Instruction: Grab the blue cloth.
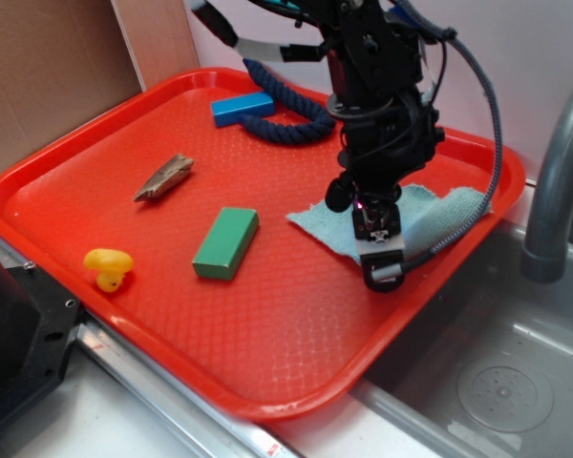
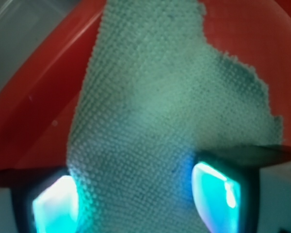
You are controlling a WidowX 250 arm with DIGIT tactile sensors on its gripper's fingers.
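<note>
At the far left of the red tray (image 1: 95, 143) sits a yellow duck (image 1: 108, 268), near the front edge. Just right of it, further back, a brown scrap (image 1: 164, 178) lies flat. A green block (image 1: 226, 242) rests next, towards the middle of the tray. Behind it, near the back rim, a blue block (image 1: 242, 108) lies just beside a coiled navy rope (image 1: 285, 122).

My arm (image 1: 377, 86) comes down from the top of the exterior view, steep and nearly upright, with the wrist bent towards the tray's right side. My gripper (image 1: 379, 256) points downward over the cloth (image 1: 329, 224), which lies flat on the right part of the tray, close to the rim next to the sink (image 1: 487, 372). A dark cable (image 1: 487, 124) loops from my arm past the cloth's right part and back to my gripper's tip.

In the wrist view my two fingertips (image 2: 56, 206) glow teal and stand apart, one on each side, with the cloth (image 2: 155, 97) spreading between them. My gripper is spread wide, clasping nothing.

A grey faucet (image 1: 554, 181) rises at the far right.
</note>
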